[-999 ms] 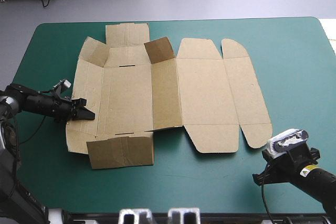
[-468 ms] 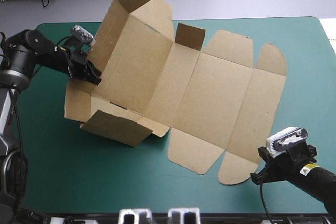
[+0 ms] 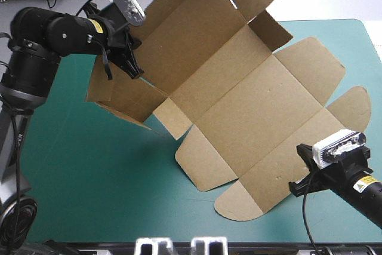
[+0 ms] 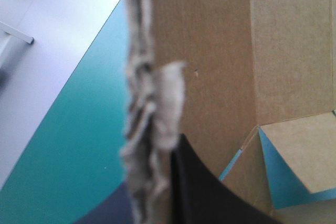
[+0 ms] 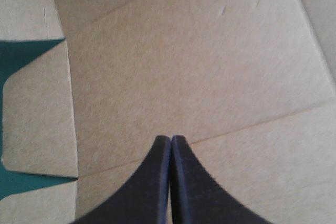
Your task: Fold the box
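1. High view. The box (image 3: 250, 106), a cut sheet of brown board, lies slanted across the teal-green worktop (image 3: 89, 171). Its end toward the left arm (image 3: 59, 34) is held up well clear of the cover, with its flaps at angles. The end with the rounded flaps rests flat near the right arm (image 3: 358, 192). You see the left jaws clenched on the raised edge of the board. The right jaws are over the low end.
2. Left wrist view. The box's frayed edge runs end-on between the left jaws, with one black finger (image 4: 202, 192) pressed against the board's face. You see worktop on one side of the sheet, and creased panels and a flap on the other.
3. Right wrist view. The right jaws are clenched into one pointed arch, grasping nothing, over a flat panel of the box. You cannot tell whether their tips touch the board. The cover shows beside them in the notches between flaps.
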